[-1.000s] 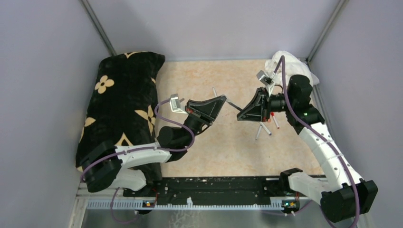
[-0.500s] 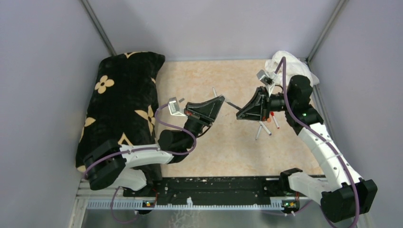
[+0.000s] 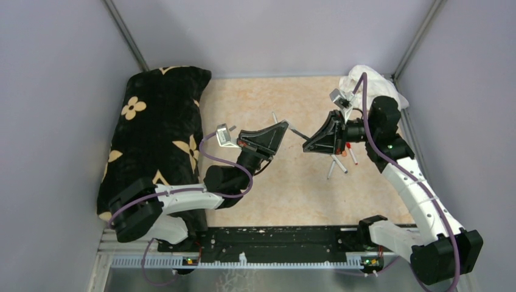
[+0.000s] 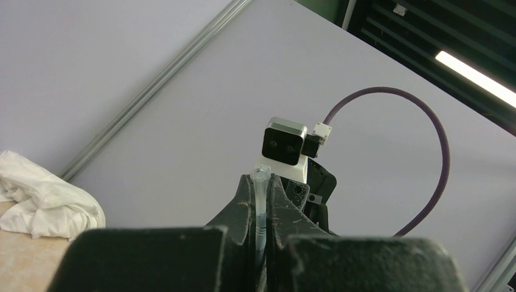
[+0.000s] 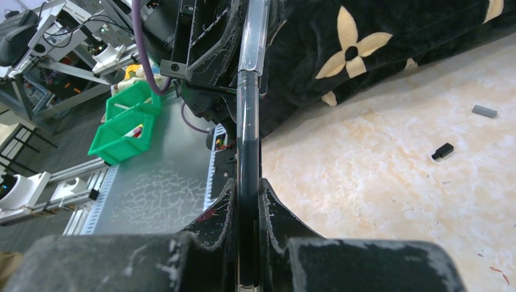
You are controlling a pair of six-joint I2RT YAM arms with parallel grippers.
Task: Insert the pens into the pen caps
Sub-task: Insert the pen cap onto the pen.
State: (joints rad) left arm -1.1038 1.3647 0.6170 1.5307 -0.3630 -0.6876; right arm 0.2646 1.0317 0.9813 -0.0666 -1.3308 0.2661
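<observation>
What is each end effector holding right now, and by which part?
Left end effector pinches a clear cap by its sides, one end poking out. Right end effector grips a dark pen by its barrel.

Black cushion [image 3: 157,112] with cream flower motifs; peach marbled table [image 3: 268,97]; white cloth [image 3: 371,79]; purple cable [image 4: 383,90]; green bins [image 5: 125,125]; dark pen [image 5: 248,158], clear cap [image 5: 252,36]; loose grey cap [image 5: 484,111] and black cap [image 5: 443,150].

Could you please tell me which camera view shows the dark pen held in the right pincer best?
The right wrist view: the dark pen runs up from the right pincer to the clear cap. The top external view shows only a thin dark sliver of it; the left wrist view does not show it.
</observation>
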